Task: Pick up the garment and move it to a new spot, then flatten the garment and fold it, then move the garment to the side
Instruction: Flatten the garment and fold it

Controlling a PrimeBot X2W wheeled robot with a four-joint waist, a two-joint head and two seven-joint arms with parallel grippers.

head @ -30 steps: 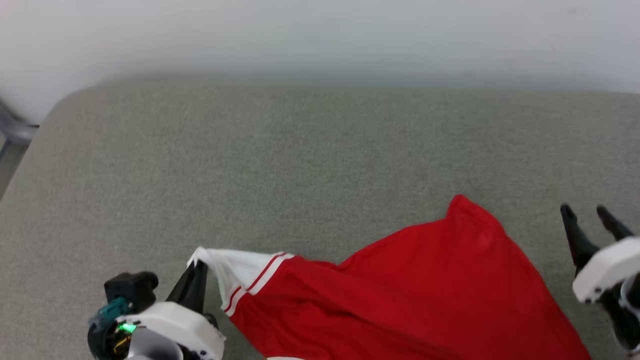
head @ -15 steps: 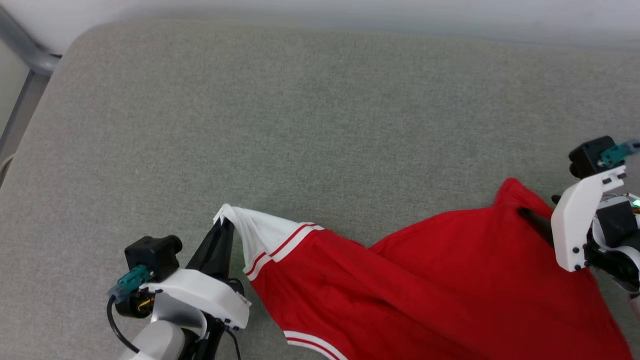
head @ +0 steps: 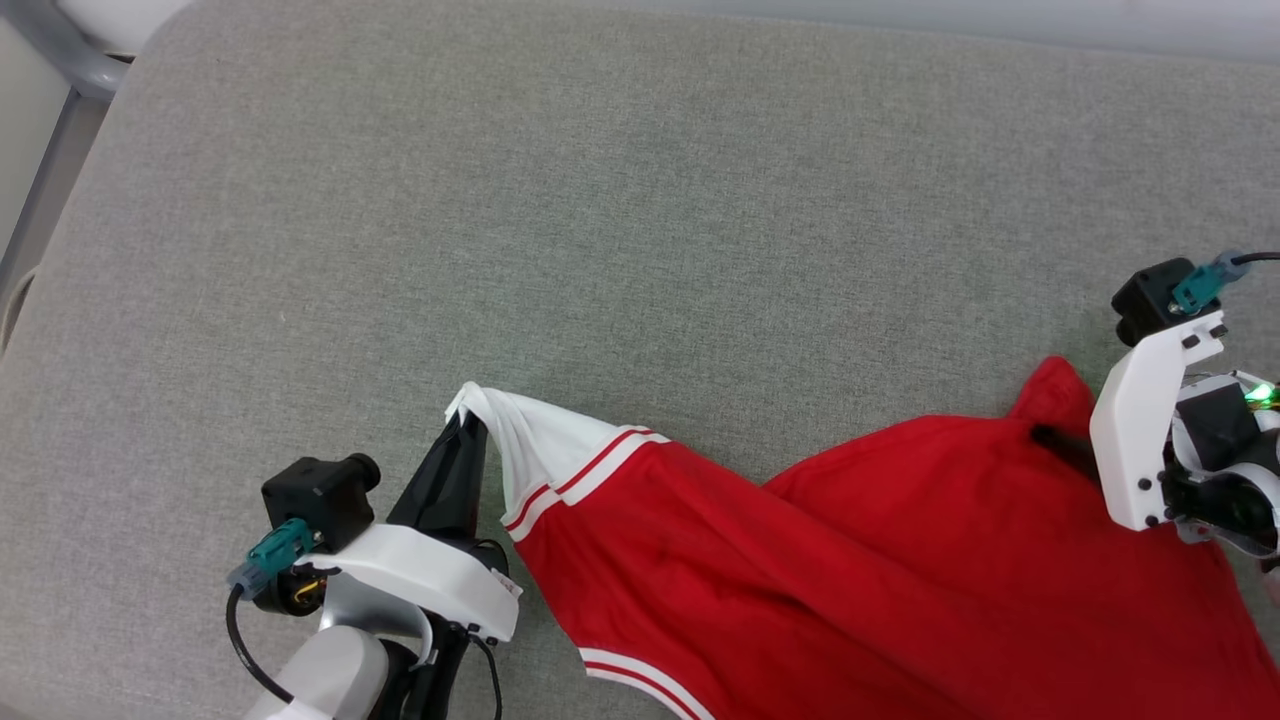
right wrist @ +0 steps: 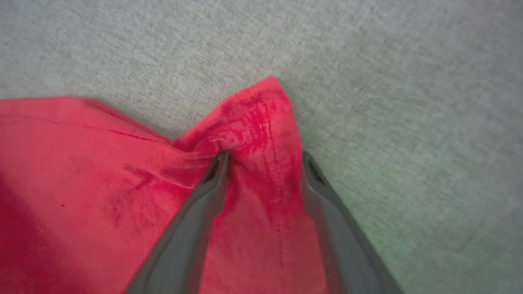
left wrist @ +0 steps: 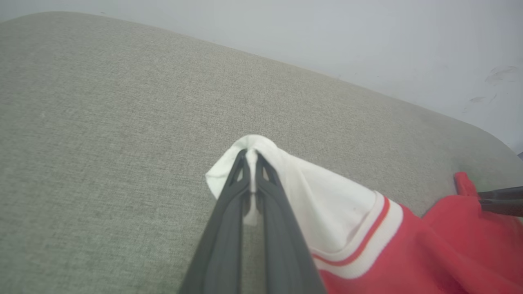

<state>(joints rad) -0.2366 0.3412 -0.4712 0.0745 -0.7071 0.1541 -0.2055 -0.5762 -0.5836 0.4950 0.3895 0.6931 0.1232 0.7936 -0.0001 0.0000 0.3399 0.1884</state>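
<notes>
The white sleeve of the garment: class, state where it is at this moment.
In the head view the white sleeve is at lower left, over the grey surface, its tip pinched by the left gripper.

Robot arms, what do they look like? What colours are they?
Each arm ends in a white curved shell. The left end effector and right end effector have two long dark tapering fingers. A black boxy camera with a teal plug sits on each wrist; a green light glows on the right.
</notes>
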